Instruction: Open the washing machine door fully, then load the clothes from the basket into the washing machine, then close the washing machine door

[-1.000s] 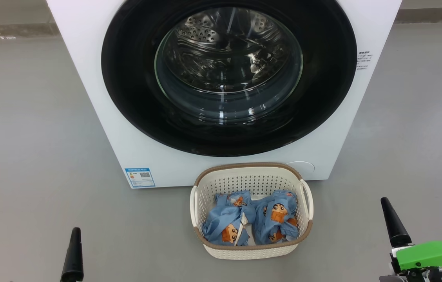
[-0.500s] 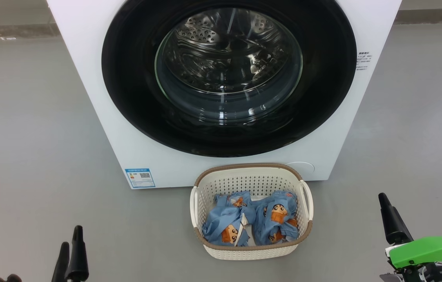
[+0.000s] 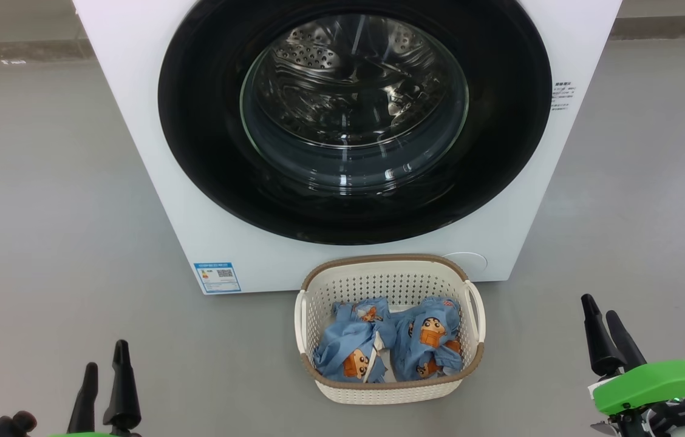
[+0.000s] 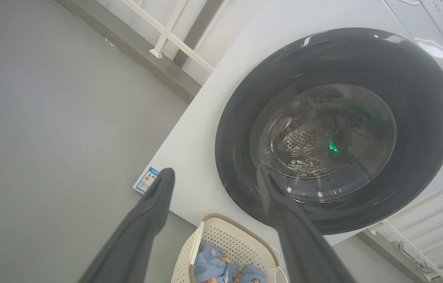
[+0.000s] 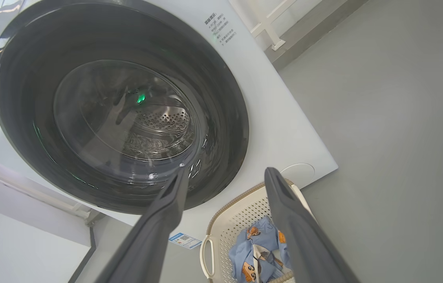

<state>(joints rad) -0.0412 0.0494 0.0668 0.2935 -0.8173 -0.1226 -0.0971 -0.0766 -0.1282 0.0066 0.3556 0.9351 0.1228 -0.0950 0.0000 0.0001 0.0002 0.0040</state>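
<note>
Left tool (image 3: 105, 357): 7 o'clock, fingers wide, empty.
Washing machine door (image 3: 354, 121): 12 o'clock, closed (drum seen through glass).
Basket (image 3: 388, 260): 6 o'clock, on floor before washing machine (image 3: 136, 91), holding clothes (image 3: 427, 340).
Right tool (image 3: 599, 306): 4 o'clock, wide, empty.

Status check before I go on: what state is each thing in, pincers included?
washing machine door: shut.
washing machine: drum looks empty.
basket: upright on the floor before the machine.
clothes: two bundles, both in the basket.
left pincer: open, empty.
right pincer: open, empty.
</note>
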